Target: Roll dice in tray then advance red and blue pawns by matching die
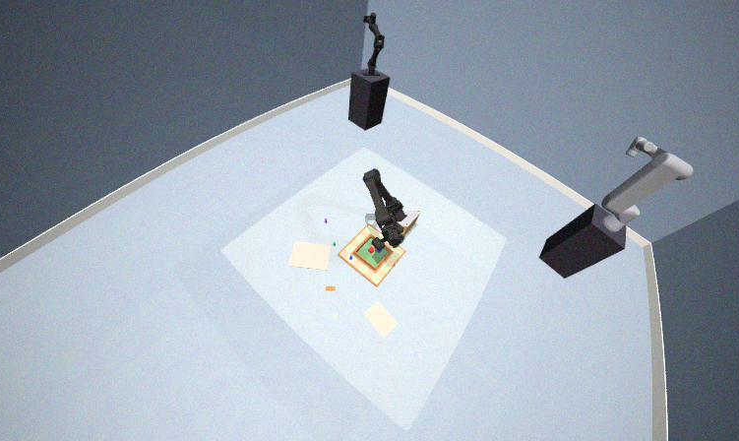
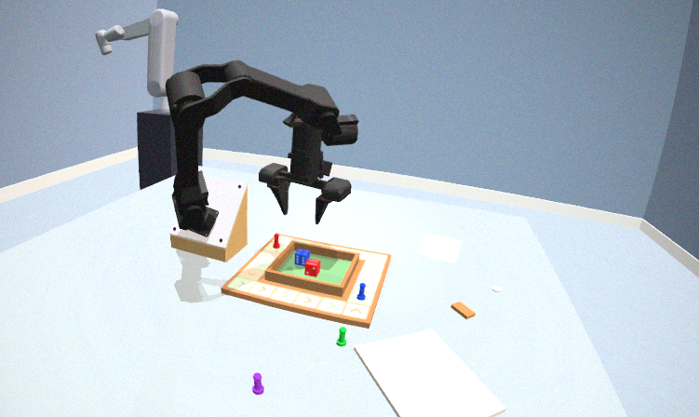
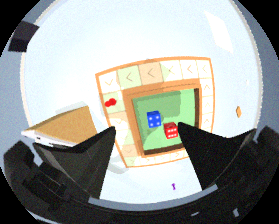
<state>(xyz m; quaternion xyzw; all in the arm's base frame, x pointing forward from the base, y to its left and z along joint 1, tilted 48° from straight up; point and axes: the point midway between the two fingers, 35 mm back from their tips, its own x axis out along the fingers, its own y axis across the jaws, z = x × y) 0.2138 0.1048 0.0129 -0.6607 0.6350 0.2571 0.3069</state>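
The blue die [image 2: 302, 257] [image 3: 154, 119] and the red die [image 1: 370, 249] [image 2: 312, 267] [image 3: 171, 130] are both inside the tray [image 1: 364, 261] [image 2: 304, 282] [image 3: 162, 88], near each other. I cannot tell from this whether they have quite settled. Blue's upper face looks like a four to me; red's I cannot read surely. If I count too soon, or take a side face for the top one, each pawn goes the wrong number of squares.

Around the tray runs the arrowed track of the board [image 1: 377, 283] [image 2: 294, 312] [image 3: 152, 60]. The red pawn [image 2: 275, 241] [image 3: 110, 102] stands on it in the exterior view, and the blue pawn [image 1: 350, 257] [image 2: 361, 291] on another side; neither count is taken up yet, I judge. Both pawns are slim, so a low or off-centre approach could topple them, and the raised tray wall could catch a finger. A miscount is likeliest where the track turns a corner.

My end effector [image 1: 385, 240] [image 2: 302, 218] [image 3: 147, 128] hangs above the tray, fingers spread with nothing between them. Spread this wide, they could brush a neighbour on the way down.

Farther out on the tabletop [image 1: 306, 328] [image 2: 108, 321] [image 3: 140, 30], the green pawn [image 1: 334, 243] [image 2: 342, 336] and purple pawn [image 1: 325, 220] [image 2: 258, 383] [image 3: 173, 186] must stay put; a low sweep could knock them.
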